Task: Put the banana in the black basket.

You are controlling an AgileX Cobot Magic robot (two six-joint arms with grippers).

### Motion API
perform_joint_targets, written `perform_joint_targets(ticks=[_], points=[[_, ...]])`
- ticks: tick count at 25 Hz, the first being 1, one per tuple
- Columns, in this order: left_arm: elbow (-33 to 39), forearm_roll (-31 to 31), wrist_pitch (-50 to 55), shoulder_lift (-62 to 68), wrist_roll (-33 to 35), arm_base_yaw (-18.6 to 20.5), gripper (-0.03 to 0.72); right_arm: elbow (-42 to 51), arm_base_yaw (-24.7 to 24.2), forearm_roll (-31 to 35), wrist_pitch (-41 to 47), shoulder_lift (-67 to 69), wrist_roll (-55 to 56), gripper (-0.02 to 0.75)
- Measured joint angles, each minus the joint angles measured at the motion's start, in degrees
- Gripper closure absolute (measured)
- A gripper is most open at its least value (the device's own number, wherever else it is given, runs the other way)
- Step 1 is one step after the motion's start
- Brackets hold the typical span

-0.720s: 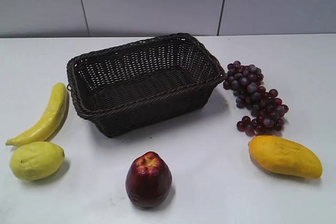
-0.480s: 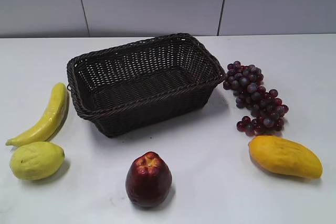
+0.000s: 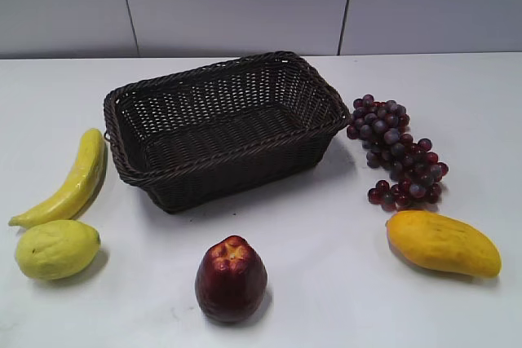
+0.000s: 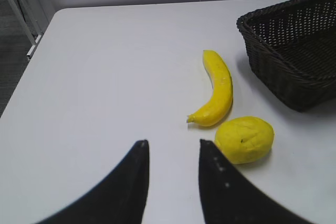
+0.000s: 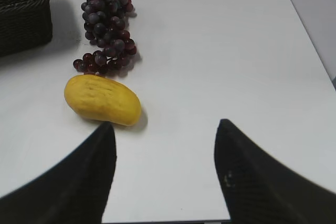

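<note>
Banana (image 3: pixel 69 181) on table at 9 o'clock of black basket (image 3: pixel 220 124), seemingly empty; left gripper (image 4: pixel 173 148) and right gripper (image 5: pixel 165 129) both spread, grasping nothing.

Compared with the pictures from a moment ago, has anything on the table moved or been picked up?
Nothing has visibly changed. The long curved yellow banana lies in the same place on the white table, left of the dark woven wicker basket, which is empty as before. The other fruits have not shifted, and neither end effector shows in the exterior view.
</note>
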Motion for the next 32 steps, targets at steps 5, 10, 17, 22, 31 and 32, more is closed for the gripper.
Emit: perform_joint_targets(ticks=[5,10,17,22,31,32], points=[[0.0,0.0,0.0,0.0,0.0,0.0,0.452,0.0,0.0,0.0,0.0,0.0,0.0,0.256],[0.0,0.0,0.0,0.0,0.0,0.0,0.451,0.0,0.0,0.0,0.0,0.0,0.0,0.256],[-0.5,-0.81,-0.61,1.54,0.0,0.0,0.101,0.0,0.0,0.0,0.0,0.0,0.0,0.256],[-1.88,-1.45,-10.87,8.94,0.0,0.0,0.034,0.0,0.0,0.0,0.0,0.0,0.0,0.256],[-2.24,-5.84,-31.85,35.71,0.0,0.0,0.031,0.0,0.0,0.0,0.0,0.0,0.0,0.256],[-2.24,-6.51,-33.07,39.31,0.05,-0.06,0.031,0.0,0.0,0.0,0.0,0.0,0.0,0.256]])
